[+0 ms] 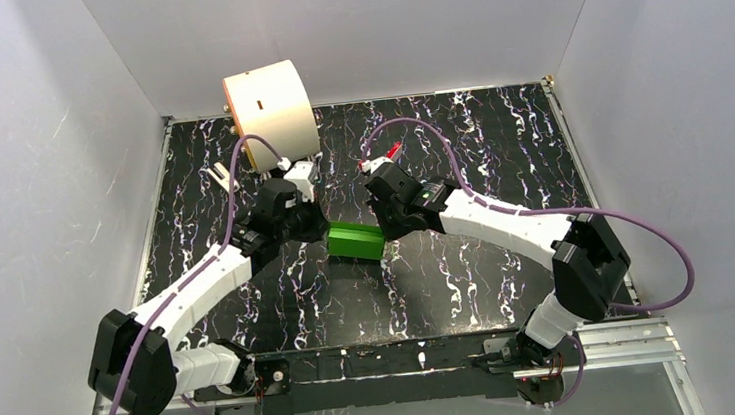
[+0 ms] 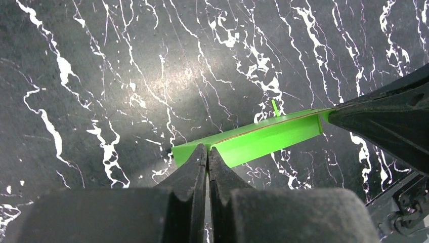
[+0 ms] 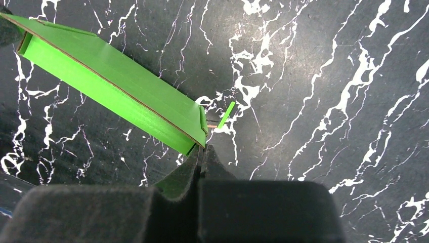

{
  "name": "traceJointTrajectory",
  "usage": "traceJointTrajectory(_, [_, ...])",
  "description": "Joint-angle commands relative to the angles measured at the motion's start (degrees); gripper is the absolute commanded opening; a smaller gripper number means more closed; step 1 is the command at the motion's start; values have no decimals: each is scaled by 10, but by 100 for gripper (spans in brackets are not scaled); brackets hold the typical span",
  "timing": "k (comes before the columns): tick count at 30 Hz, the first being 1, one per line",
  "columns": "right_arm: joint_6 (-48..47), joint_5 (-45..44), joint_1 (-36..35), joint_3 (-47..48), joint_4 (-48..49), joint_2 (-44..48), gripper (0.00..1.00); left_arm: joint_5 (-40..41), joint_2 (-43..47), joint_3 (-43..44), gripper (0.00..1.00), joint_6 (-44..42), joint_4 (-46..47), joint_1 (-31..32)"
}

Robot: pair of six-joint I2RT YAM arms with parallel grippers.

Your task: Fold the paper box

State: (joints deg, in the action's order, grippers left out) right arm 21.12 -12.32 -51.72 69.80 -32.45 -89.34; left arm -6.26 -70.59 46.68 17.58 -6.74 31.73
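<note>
The paper box is a bright green, flat rectangular box held between both arms at the middle of the black marbled table. My left gripper is shut on its left end. In the left wrist view the closed fingertips pinch the near corner of the paper box. My right gripper is shut on the opposite end. In the right wrist view its tips meet the corner of the paper box, and a thin green tab sticks out beside that corner.
A large cream cylinder lies on its side at the back left, close behind the left arm. A small red block sits behind the right gripper. White walls enclose the table on three sides.
</note>
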Motion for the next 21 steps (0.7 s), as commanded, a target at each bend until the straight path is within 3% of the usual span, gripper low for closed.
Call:
traceJointTrajectory(1, [58, 5, -10, 27, 64, -6, 0, 37, 37, -31, 0, 65, 62, 23])
traceJointTrajectory(21, [175, -92, -33, 37, 77, -34, 0, 177, 55, -101, 0, 108, 127, 100])
